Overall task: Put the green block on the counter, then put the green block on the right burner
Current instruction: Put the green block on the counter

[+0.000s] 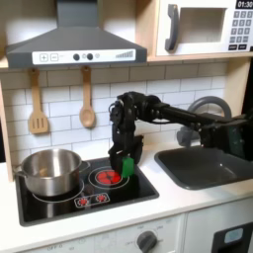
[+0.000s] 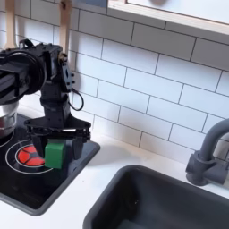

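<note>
The green block sits low over the glossy black hob, at the edge of the right burner, the red ringed circle nearest the sink. My gripper points straight down over it. Its black fingers are open around the block. The block's underside looks to be at or just above the hob surface. The pale cream counter runs between the hob and the sink.
A steel pot stands on the other burner, at the first exterior view's left. A dark grey sink with a grey faucet lies beyond the counter. Wooden utensils hang on the tiled back wall.
</note>
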Tool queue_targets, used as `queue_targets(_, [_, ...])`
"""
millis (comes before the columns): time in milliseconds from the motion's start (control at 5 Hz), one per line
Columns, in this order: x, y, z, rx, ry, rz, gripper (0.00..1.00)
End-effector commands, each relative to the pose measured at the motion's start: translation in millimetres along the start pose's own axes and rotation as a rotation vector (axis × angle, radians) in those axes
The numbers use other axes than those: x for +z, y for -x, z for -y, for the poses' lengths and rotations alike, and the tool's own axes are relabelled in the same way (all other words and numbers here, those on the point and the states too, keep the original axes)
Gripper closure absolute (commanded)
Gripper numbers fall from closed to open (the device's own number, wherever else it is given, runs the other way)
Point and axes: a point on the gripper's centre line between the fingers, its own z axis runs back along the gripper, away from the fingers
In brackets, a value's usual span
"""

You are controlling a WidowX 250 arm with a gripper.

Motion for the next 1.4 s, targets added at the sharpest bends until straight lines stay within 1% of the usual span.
queue_targets(0, [5.5,0,0.7,-0.001,0.008,0.013,1.00])
queue_targets(200, [8.8,-1,2.4,-0.004,0.022,0.006,1.00])
queue_targets(400, [13.0,2,12.2,-0.022,0.048,-0.005,1.00])
queue_targets(600, [20.3,4,23.6,-0.036,0.079,-0.007,1.00])
queue_targets(800, [31.7,10,36.7,-0.036,0.120,0.000,1.00])
queue_targets(1000, [41.0,23,56.2,-0.073,0.151,0.003,1.00])
queue_targets(1200, [52.2,40,60.7,-0.101,0.161,0.018,1.00])
